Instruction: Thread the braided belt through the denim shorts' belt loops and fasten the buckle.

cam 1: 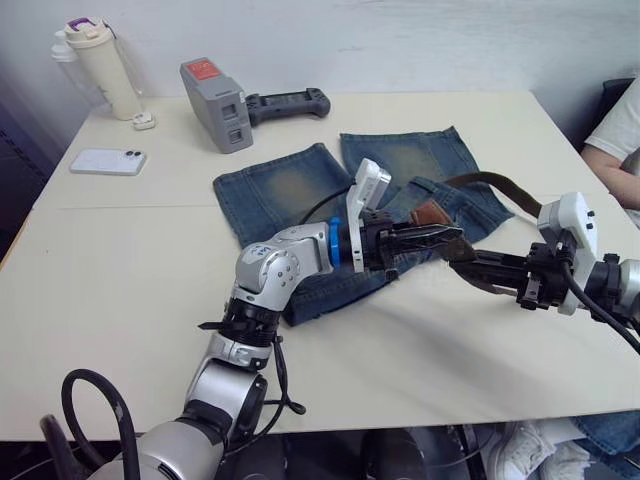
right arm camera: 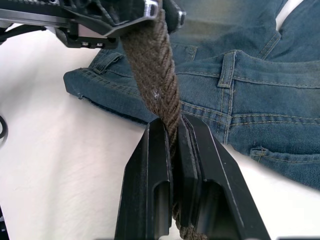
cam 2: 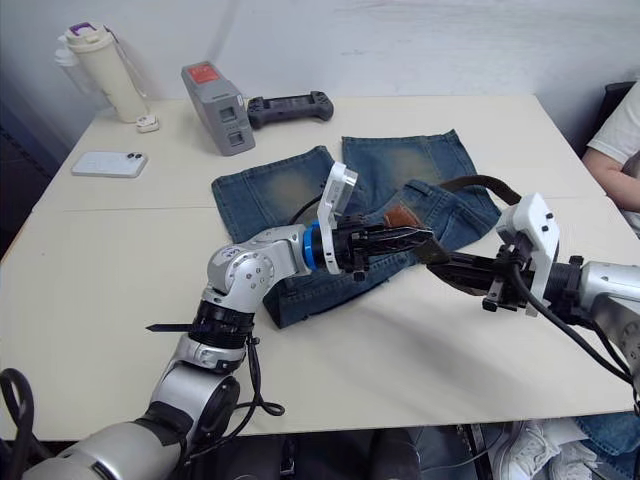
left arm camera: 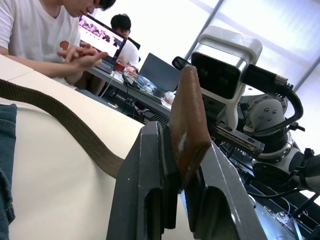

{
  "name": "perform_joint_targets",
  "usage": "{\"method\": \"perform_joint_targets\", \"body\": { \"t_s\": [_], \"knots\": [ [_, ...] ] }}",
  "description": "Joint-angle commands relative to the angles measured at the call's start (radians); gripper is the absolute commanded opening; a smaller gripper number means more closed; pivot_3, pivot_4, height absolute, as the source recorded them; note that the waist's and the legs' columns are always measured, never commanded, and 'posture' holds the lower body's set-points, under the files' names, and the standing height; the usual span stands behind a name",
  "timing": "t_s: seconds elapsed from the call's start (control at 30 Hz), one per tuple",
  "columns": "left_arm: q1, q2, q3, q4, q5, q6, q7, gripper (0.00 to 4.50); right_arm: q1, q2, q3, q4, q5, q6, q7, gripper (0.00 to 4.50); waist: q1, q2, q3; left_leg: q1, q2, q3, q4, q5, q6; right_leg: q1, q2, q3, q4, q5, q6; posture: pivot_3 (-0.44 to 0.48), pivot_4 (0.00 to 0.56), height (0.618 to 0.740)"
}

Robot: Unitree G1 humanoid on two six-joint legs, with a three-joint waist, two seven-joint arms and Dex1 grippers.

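The denim shorts (cam 1: pixel 290 195) lie flat in the middle of the table, legs pointing away. The braided belt (cam 1: pixel 488 182) arcs over the table just off their right side and comes back between my two grippers. My left gripper (cam 1: pixel 455 236) reaches across the shorts and is shut on the belt's smooth brown end piece (left arm camera: pixel 189 120). My right gripper (cam 1: pixel 463 258) faces it, tips almost touching, shut on the braided strap (right arm camera: pixel 152 70) a little further along. A belt loop (right arm camera: pixel 227 65) stands on the waistband just behind the strap. The buckle is hidden.
At the table's far left stand a cream bottle (cam 1: pixel 100 65), a white phone (cam 1: pixel 108 161), a grey box (cam 1: pixel 215 105) and a black controller (cam 1: pixel 290 103). A person's arm (cam 1: pixel 610 150) rests at the right edge. Bare tabletop (cam 1: pixel 120 290) lies in front of the shorts.
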State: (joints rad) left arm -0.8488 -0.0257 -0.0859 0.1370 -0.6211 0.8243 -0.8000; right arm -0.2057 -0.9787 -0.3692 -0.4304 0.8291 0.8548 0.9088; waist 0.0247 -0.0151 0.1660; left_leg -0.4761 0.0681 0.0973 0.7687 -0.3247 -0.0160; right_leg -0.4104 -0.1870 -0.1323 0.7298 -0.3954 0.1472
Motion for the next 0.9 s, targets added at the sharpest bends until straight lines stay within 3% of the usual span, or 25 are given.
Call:
{"method": "perform_joint_targets", "body": {
  "t_s": [0.03, 0.4, 0.43, 0.6, 0.7, 0.9],
  "knots": [
    [-0.047, -0.023, 0.022, 0.003, -0.023, -0.031, -0.004, 0.06, 0.004, 0.002, -0.044, -0.014, -0.023, -0.035, -0.033, 0.00, 0.000, 0.000, 0.000, 0.000, 0.000, 0.000, 0.000, 0.000, 0.000, 0.000, 0.000, 0.000, 0.000, 0.000, 0.000, 0.000, 0.150, 0.650],
    [-0.103, -0.063, 0.046, 0.070, -0.025, -0.069, 0.017, 0.06, 0.034, 0.003, -0.123, -0.018, -0.029, -0.063, -0.103, 0.00, 0.001, 0.000, 0.000, 0.000, 0.000, 0.000, 0.000, 0.000, 0.000, 0.000, 0.000, 0.000, 0.000, 0.000, 0.000, 0.000, 0.150, 0.650],
    [-0.111, -0.072, 0.051, 0.080, -0.027, -0.073, 0.021, 0.00, 0.043, 0.001, -0.139, -0.025, -0.018, -0.053, -0.105, 0.84, 0.002, 0.000, 0.000, 0.000, 0.000, 0.000, 0.000, 0.000, 0.000, 0.000, 0.000, 0.000, 0.000, 0.000, 0.000, 0.000, 0.150, 0.650],
    [-0.137, -0.090, 0.062, 0.128, -0.003, -0.114, 0.032, 0.00, 0.082, -0.012, -0.213, -0.055, -0.005, -0.032, -0.112, 2.96, 0.003, 0.000, 0.000, 0.000, 0.000, 0.000, -0.001, 0.000, 0.000, 0.000, 0.000, 0.000, -0.001, 0.000, 0.000, 0.000, 0.150, 0.650],
    [-0.169, -0.115, 0.098, 0.198, 0.015, -0.176, 0.086, 0.00, 0.128, -0.036, -0.319, -0.095, 0.033, 0.013, -0.096, 4.46, 0.003, 0.000, 0.000, 0.000, 0.000, 0.000, 0.000, 0.000, 0.000, 0.000, 0.000, 0.000, -0.001, 0.000, 0.000, 0.000, 0.150, 0.650],
    [-0.278, -0.150, 0.178, 0.373, 0.022, -0.307, 0.144, 0.00, 0.171, -0.054, -0.452, -0.191, 0.120, 0.087, -0.125, 4.46, 0.003, -0.001, 0.000, 0.000, 0.000, 0.000, -0.001, 0.000, 0.001, 0.000, 0.000, 0.000, -0.001, 0.000, 0.000, 0.000, 0.150, 0.650]
  ]
}}
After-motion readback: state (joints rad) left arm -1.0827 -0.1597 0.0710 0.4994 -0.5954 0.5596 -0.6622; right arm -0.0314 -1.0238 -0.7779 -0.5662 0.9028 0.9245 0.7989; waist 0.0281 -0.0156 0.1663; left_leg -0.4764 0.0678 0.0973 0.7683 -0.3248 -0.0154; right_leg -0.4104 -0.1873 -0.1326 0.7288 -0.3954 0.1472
